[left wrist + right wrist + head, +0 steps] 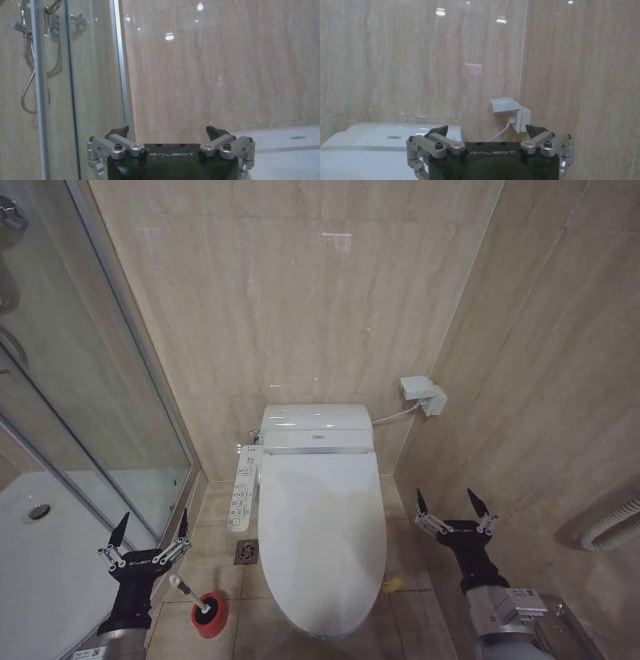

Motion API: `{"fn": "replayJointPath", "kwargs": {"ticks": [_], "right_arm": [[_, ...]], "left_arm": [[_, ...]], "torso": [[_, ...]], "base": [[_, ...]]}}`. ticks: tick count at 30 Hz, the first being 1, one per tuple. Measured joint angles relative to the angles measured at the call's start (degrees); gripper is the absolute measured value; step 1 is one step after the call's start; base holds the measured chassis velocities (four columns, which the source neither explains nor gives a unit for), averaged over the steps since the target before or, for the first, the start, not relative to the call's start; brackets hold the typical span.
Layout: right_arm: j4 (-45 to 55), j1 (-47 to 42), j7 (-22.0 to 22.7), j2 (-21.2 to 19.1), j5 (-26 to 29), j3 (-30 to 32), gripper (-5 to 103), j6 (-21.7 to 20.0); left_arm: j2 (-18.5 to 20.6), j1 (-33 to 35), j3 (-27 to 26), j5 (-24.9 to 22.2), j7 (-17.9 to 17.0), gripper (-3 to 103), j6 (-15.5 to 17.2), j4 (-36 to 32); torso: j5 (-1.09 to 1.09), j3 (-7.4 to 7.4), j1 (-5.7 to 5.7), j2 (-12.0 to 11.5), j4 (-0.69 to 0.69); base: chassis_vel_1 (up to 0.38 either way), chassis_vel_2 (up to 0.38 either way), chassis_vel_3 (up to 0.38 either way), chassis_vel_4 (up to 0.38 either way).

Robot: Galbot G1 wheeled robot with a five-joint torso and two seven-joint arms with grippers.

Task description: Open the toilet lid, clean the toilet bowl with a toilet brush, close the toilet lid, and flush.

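A white toilet with its lid shut sits between two raised grippers, each marked "GALBOT". The left gripper hangs wide open and empty, the brush standing in its red holder just below it. The right gripper, also spread wide and empty, hovers right of the lid.

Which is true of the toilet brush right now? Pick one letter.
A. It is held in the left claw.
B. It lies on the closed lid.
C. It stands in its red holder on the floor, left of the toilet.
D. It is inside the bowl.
C: the toilet brush sits in its red holder on the floor, below the open, empty left claw.
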Motion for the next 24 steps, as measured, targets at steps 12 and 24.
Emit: {"fn": "replayJointPath", "kwargs": {"ticks": [12, 24], "right_arm": [[0.0, 0.0, 0.0, 0.0, 0.0, 0.0, 100, 0.0], [0.0, 0.0, 0.0, 0.0, 0.0, 0.0, 100, 0.0]], "left_arm": [[0.0, -0.2, 0.0, 0.0, 0.0, 100, 0.2, 0.1], [-2.5, -15.9, 4.7, -4.3, 3.5, 100, 14.0, 13.1]], "torso": [[0.0, 0.0, 0.0, 0.0, 0.0], [0.0, 0.0, 0.0, 0.0, 0.0]], "base": [[0.0, 0.0, 0.0, 0.0], [0.0, 0.0, 0.0, 0.0]]}}
